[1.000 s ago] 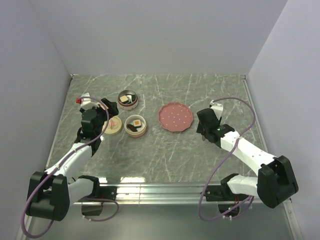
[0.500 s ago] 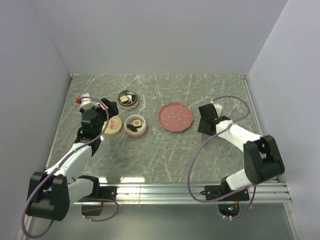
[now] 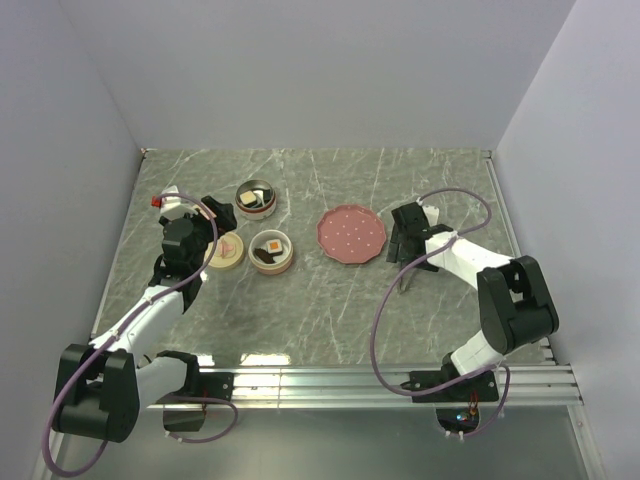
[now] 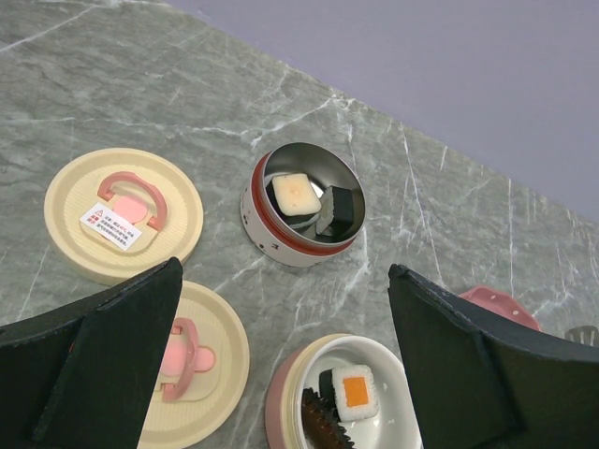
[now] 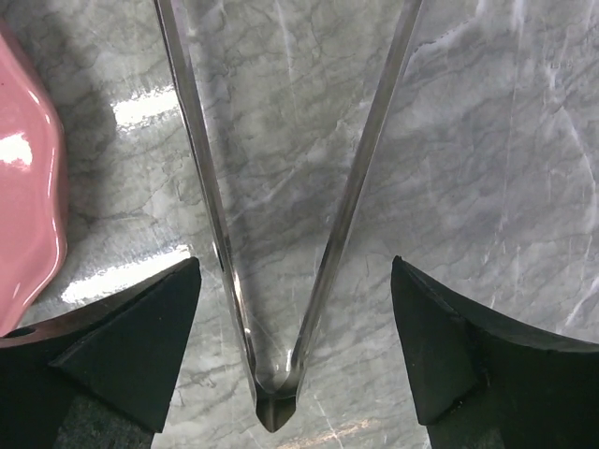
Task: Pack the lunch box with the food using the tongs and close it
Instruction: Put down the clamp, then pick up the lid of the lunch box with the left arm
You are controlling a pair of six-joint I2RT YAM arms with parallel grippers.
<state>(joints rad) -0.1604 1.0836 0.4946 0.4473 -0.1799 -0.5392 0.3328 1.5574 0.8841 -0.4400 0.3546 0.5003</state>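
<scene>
A grey marble table (image 3: 330, 310) fills the overhead view, and my two arms reach in from its near edge. To the right of centre sits the pink scalloped plate (image 3: 351, 233) with nothing on it. From that I judge the packing is done and only the closing is left. My right gripper (image 5: 295, 267) hangs just beside the plate, low over the tongs (image 5: 273, 398). Its fingers are spread wide on either side of them and touch neither arm. The tongs lie flat on the marble with their joined end toward my wrist. I think this is a sensible place to park them, well apart from the lunch box. On the left side, my left gripper (image 4: 284, 276) hovers beside the open lunch box, its fingers fully apart and holding nothing. It seems to be waiting for the lids. Next to it stand a steel tier (image 4: 271, 238) and a pink-rimmed tier (image 4: 281, 402). Two cream lids (image 4: 122, 215) lie handle-up just beside them, within easy reach. The steel tier holds a white block (image 4: 295, 192) and a dark block (image 4: 339, 210). The other tier holds an orange-topped piece (image 4: 354, 393) and a dark brown oblong (image 4: 323, 426).
</scene>
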